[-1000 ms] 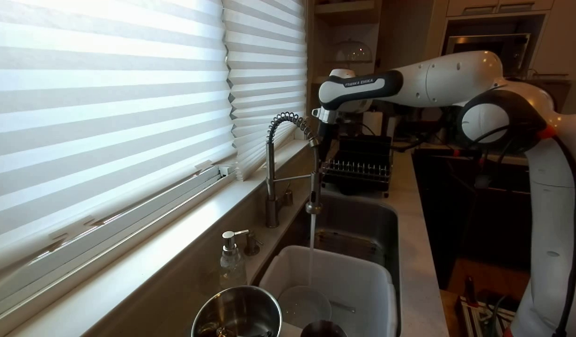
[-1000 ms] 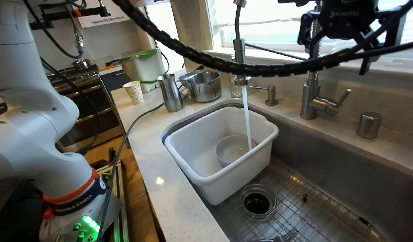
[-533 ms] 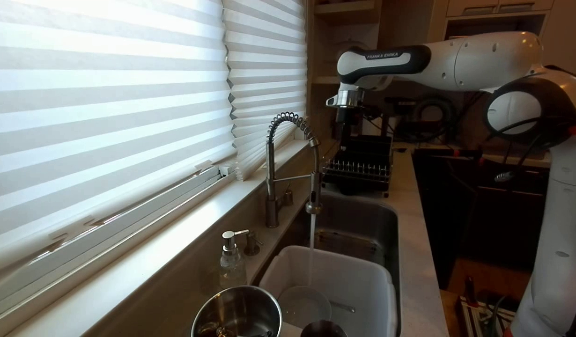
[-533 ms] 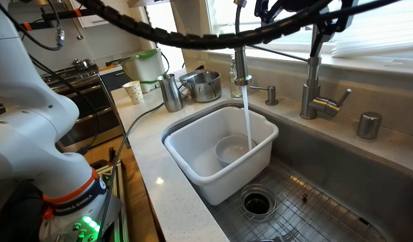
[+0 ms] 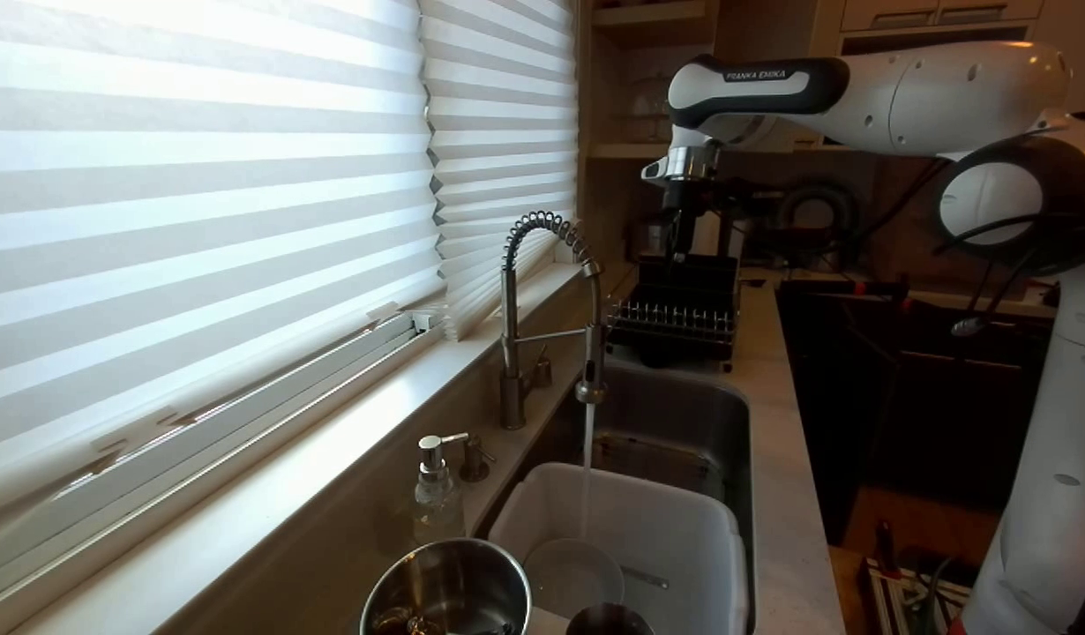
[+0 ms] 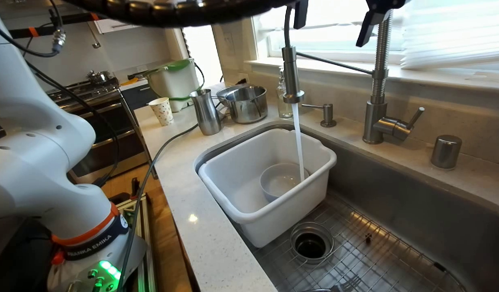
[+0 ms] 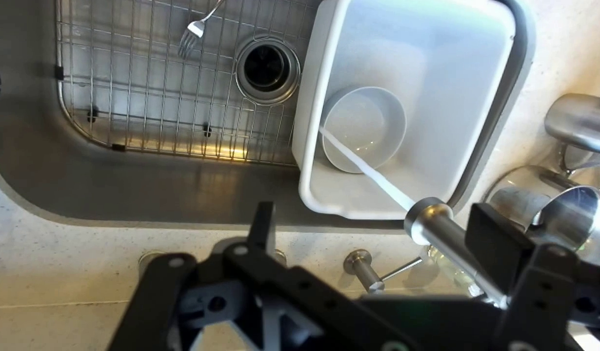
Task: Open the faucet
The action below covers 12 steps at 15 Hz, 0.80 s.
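Tub (image 6: 288, 213) of white plastic, at the left in an exterior view, sits in the sink (image 6: 399, 198) with a pale bowl (image 6: 278, 186) inside, and an unbroken stream of water (image 6: 298, 140) lands in that bowl. So with water flowing, the opening looks done: I judge the final step in hand, with nothing left to turn. Right of the stream and higher, the tool (image 6: 330, 36) hangs empty, its fingers (image 6: 300, 16) spread wide apart; the wrist view shows the same gap. It seems to touch nothing. What the next move calls for, I think, is only drawing up and clear, minding the thin hose (image 6: 287, 28) that shows beside one finger so that nothing snags. Farther right stands the faucet (image 6: 374, 121), fixed to the countertop (image 6: 411, 154) along the sink's edge. Its column (image 6: 380, 56) runs upright, so the long axis is vertical. Taken from its left end, the spray head (image 6: 291, 77) points down into the tub; the coiled arch (image 5: 541, 220), seen whole in an exterior view, bends from there back to the column; and, rightmost, the lever (image 6: 415, 118) slants up and away from the spray head.
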Available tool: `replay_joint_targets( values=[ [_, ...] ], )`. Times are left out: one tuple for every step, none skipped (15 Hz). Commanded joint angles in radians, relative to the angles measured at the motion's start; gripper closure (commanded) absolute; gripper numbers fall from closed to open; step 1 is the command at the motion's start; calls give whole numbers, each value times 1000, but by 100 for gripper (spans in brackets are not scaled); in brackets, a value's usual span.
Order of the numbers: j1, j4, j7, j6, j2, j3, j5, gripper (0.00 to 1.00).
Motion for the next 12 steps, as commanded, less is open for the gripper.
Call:
replay_joint_targets(
  values=[
    [-6, 6, -38, -17, -6, -23, 55, 0],
    [-6, 9, -41, -16, -6, -28, 64, 0],
    [-6, 7, -40, -8, -6, -31, 77, 0],
    [5, 14, -20, -5, 2, -28, 45, 0],
    [4, 16, -21, -5, 2, -31, 51, 0],
    [4, 17, -22, -5, 2, -32, 54, 0],
    [4, 17, -22, -5, 2, -32, 55, 0],
    [4, 17, -22, -5, 2, -32, 55, 0],
    [4, 17, -22, -5, 2, -32, 55, 0],
    [4, 17, -22, -5, 2, -32, 55, 0],
    [4, 17, -22, -5, 2, -32, 55, 0],
    [4, 17, -22, -5, 2, -32, 55, 0]
  ],
)
